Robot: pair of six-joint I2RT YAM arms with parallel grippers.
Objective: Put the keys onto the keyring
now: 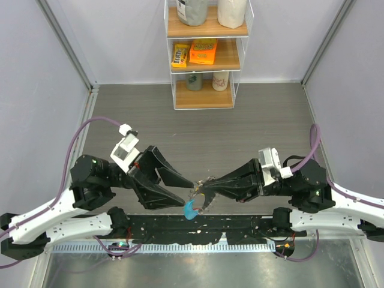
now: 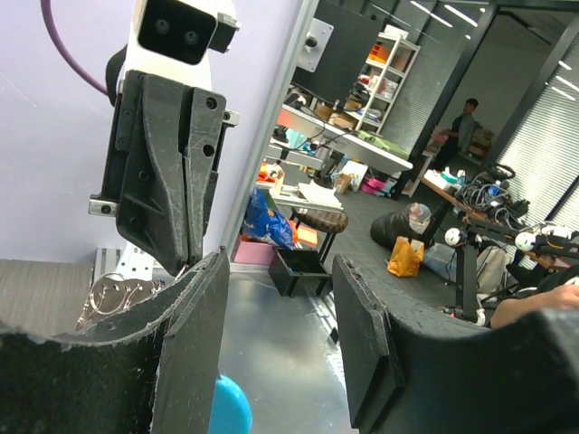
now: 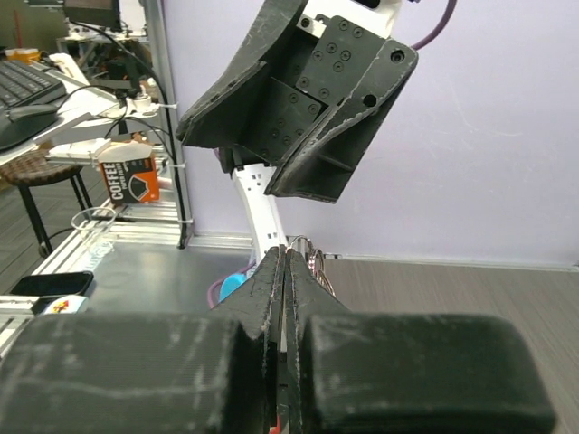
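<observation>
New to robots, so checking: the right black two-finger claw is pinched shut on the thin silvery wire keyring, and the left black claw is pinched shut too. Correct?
Not quite. The left gripper stands open, with a wide gap between its black fingers, as the left wrist view shows. The right gripper is indeed shut on the silvery wire keyring.

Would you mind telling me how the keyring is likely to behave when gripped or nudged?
The keyring looks like thin wire loops, so probably light and springy. Its blue tag hangs off it and would likely swing when nudged. Pinched only by the shut jaws of the right gripper, it might pivot or slip.
</observation>
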